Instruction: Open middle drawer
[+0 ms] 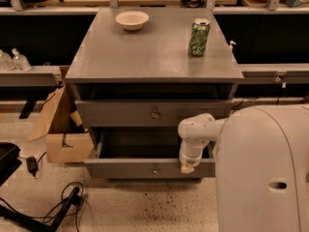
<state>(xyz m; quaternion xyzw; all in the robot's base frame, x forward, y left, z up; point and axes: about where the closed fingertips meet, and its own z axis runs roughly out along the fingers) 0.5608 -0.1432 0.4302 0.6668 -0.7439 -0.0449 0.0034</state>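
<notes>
The middle drawer (120, 168) of the grey cabinet (154, 57) stands pulled out towards me. Its flat front carries a small round knob (155, 170), and its plain grey inside (140, 146) shows behind the front. Above it, the taller-fronted drawer (120, 113) with the bigger knob (155, 114) is closed. The lowest drawer is hidden under the open one. My gripper (186, 167) hangs from the white arm (194, 129) and rests at the top edge of the middle drawer's front, to the right of the knob.
A white bowl (132, 19) and a green can (199, 36) stand on the cabinet top. A cardboard box (60, 129) sits to the left of the cabinet. Cables (53, 204) lie on the floor at the lower left. My white body (265, 173) fills the lower right.
</notes>
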